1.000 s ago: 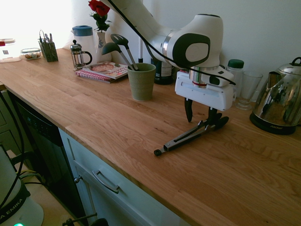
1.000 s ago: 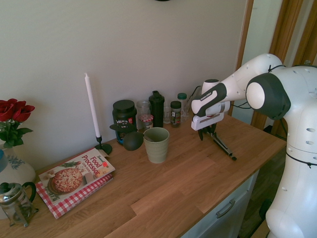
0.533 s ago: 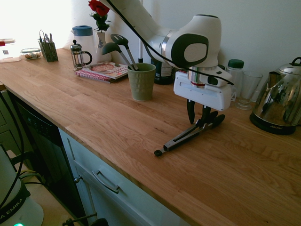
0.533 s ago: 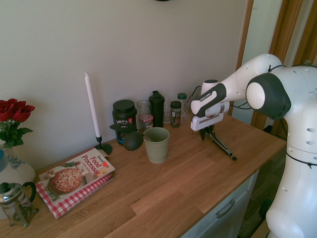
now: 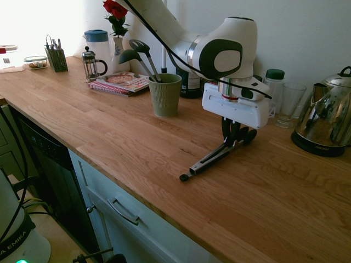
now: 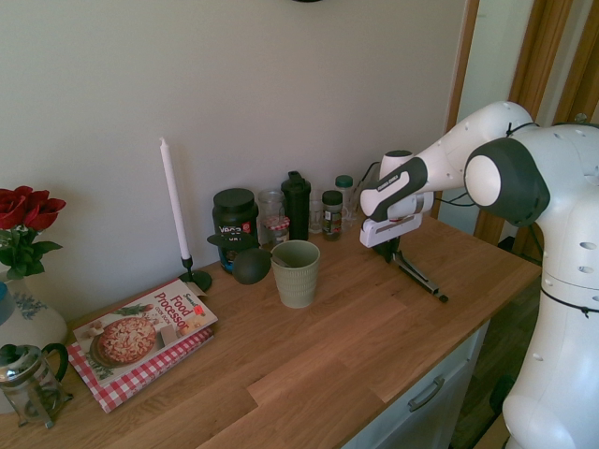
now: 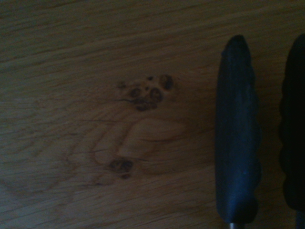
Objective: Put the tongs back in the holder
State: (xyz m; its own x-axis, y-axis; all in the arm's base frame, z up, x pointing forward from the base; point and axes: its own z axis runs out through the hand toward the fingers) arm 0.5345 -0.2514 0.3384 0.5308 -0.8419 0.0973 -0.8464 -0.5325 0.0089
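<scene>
Wooden counter (image 5: pixel 109 126) runs along a pale wall, with cupboard drawers below its front edge. Over its far stretch the white arm (image 5: pixel 219 52) reaches in and points its end effector (image 5: pixel 235 137) straight down. From where I stand the fingers have come together on the tongs (image 5: pixel 214 159), pinching them near the black-tipped end, which sits right beneath the white hand. From there the silver shaft slopes down toward the counter's front edge, its small black knob resting on the wood. Close up, two dark rounded tips (image 7: pixel 237 129) lie to the right of a knot in the grain, though that view is dim and I cannot say whether they touch the wood.

Beside the arm stands a shiny kettle (image 5: pixel 323 123). Well apart from the tongs, nearer the wall, is the sage-green holder (image 5: pixel 165 95), upright, with dark ladles (image 5: pixel 137 55) leaning out of it. Behind it lies a cookbook (image 5: pixel 122 82), with a small French press (image 5: pixel 91 64) just beyond.
</scene>
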